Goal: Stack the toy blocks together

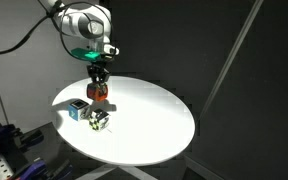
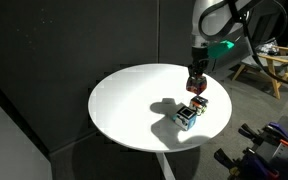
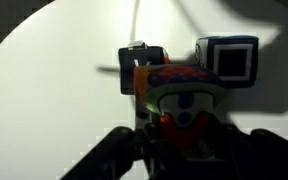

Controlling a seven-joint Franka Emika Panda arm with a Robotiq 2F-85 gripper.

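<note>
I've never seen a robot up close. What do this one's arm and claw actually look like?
The arm is white, built from thick rounded segments. A flat plate near its wrist glows green. Below that sits a black gripper with two dark fingers, seen close in the wrist view. A black cable runs off from the arm's upper part.
</note>
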